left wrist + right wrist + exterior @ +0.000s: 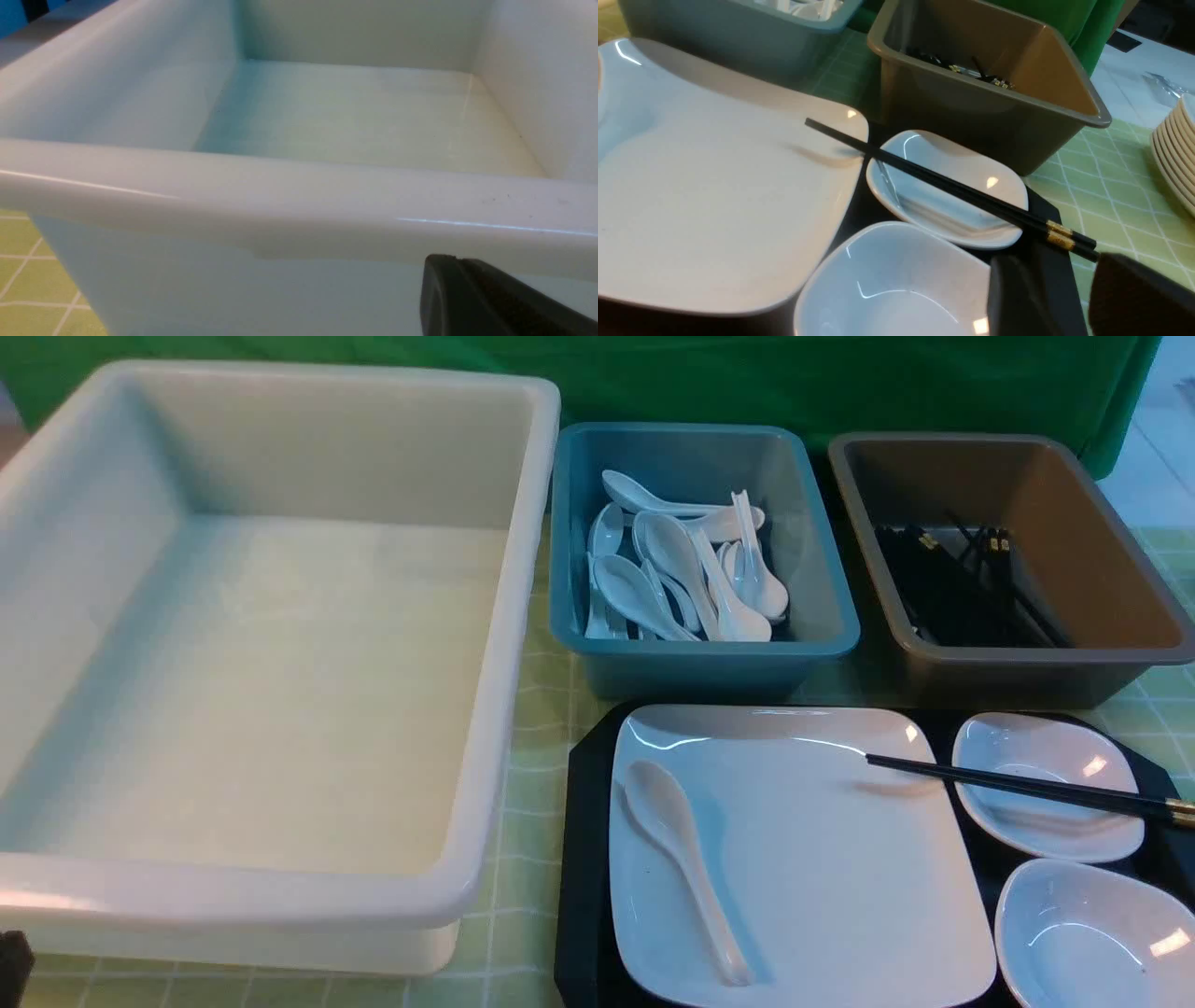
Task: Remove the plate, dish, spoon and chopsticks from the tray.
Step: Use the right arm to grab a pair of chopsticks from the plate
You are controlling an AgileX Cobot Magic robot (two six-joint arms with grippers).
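The chopsticks [952, 185] lay across the small dish [943, 186] by the tray's [583, 859] far right corner, the right pincer [1057, 284] apart near their banded ends. Clearing seemed barely begun; the next move probably called for closing there. The left pincer [455, 289] appeared together.

The near edge of the tray [583, 896] is cut off. The right gripper's [1052, 284] jaws look blurry.

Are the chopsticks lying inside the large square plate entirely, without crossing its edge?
No, the chopsticks cross the edge of the plate and reach over the small dish.
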